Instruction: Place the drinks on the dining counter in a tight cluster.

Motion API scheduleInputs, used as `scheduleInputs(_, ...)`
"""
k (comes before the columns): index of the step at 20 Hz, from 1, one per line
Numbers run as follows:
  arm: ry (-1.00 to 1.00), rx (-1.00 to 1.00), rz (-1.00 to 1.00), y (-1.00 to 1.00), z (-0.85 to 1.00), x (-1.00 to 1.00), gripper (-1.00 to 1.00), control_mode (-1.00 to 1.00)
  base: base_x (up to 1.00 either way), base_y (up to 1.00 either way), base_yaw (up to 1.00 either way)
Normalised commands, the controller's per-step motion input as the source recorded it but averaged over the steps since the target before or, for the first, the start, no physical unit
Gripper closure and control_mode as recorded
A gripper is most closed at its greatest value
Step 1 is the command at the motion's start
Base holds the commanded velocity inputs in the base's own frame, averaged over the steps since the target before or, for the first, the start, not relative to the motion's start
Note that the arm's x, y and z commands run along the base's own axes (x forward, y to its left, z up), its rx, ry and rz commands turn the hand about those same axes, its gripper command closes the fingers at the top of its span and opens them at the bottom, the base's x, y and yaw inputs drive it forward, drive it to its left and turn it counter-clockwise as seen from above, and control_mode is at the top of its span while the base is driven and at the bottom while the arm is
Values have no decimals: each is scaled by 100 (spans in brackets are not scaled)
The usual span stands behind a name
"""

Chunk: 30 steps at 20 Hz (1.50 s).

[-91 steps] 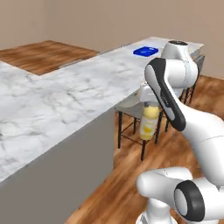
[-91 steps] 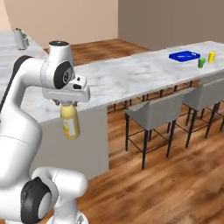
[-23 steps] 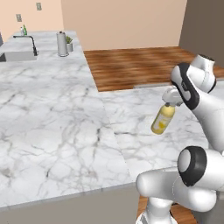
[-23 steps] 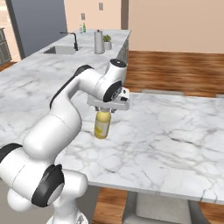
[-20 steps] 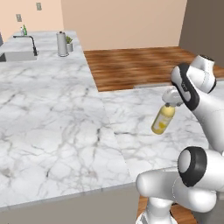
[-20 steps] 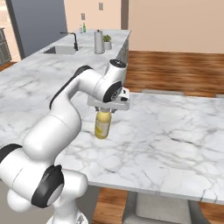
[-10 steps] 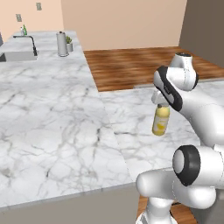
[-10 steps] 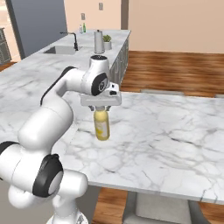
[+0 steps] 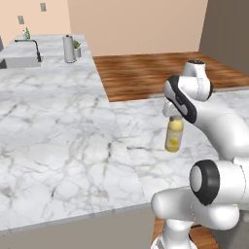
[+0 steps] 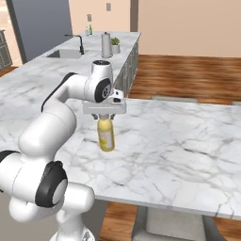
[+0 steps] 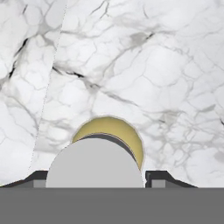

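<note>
Jaws (image 10: pixel 105 116) grip the stout yellow juice bottle (image 10: pixel 106 134) by its cap, upright, hanging just above the white marble bench (image 10: pixel 188 150) (base seemingly clear).

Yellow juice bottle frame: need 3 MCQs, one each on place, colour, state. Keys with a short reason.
1. Where is the yellow juice bottle?
A. beside the sink
B. over the white marble counter, under the gripper
C. on the wooden floor

2. What colour is the bottle's cap in the hand view?
A. blue
B. green
C. pale grey

3. How does the gripper stand?
A. shut on the bottle's top
B. open, well clear of the bottle
C. shut on a cup

Answers:
1 B, both base views show it hanging upright below the hand over the marble slab.
2 C, the hand view looks straight down on a pale round cap with a yellow body rim behind it.
3 A, the fingers sit at the cap and the bottle hangs from them.
</note>
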Motion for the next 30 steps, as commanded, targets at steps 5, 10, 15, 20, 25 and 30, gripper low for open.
scheduleInputs(5, 0, 0, 0, 30, -29, 2, 100, -100, 0, 0, 0)
scheduleInputs(10, 0, 0, 0, 20, -48, 7, 100, -100, 0, 0, 0)
scheduleInputs(15, 0, 0, 0, -14, -27, 22, 100, -100, 0, 0, 0)
scheduleInputs(20, 0, 0, 0, -20, -8, 31, 100, -100, 0, 0, 0)
scheduleInputs(25, 0, 0, 0, -4, -16, 18, 100, -100, 0, 0, 0)
scheduleInputs(30, 5, 0, 0, 0, -4, 1, 100, -100, 0, 0, 0)
